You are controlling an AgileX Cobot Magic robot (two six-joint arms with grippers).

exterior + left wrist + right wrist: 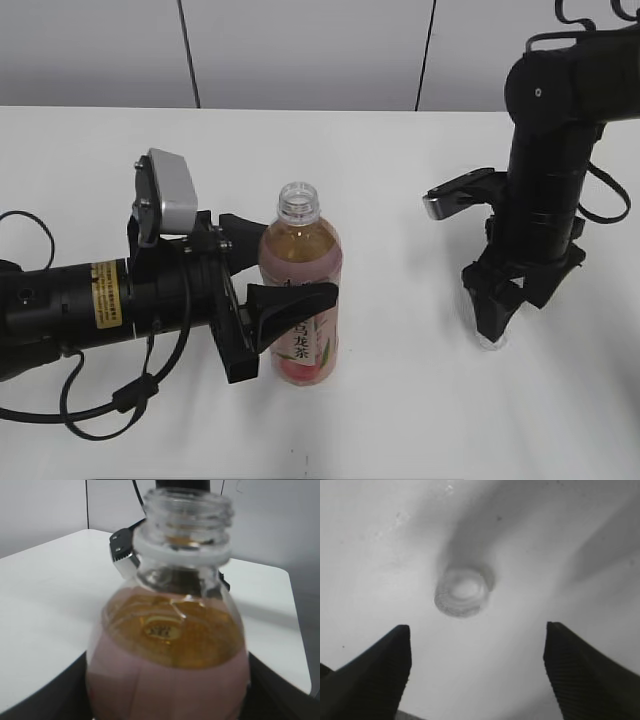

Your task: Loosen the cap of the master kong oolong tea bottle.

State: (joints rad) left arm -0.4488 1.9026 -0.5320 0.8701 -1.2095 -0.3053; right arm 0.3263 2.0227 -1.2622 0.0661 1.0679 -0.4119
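The exterior view slants down across the table (400, 180); both wrist views sit close, the right facing straight down.

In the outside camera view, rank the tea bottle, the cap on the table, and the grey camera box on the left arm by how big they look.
1. tea bottle, clearly the largest.
2. camera box, mid-sized; it may sit nearer the lens, so true size is unsure.
3. cap, smallest, mostly hidden under the right end effector.

The master kong oolong tea bottle (300, 290) is clear glossy plastic with a smooth printed label; the cap (462, 591) is white ribbed plastic; the bench (400, 400) is matt white; the right hand (477, 675) has finely ridged black pads
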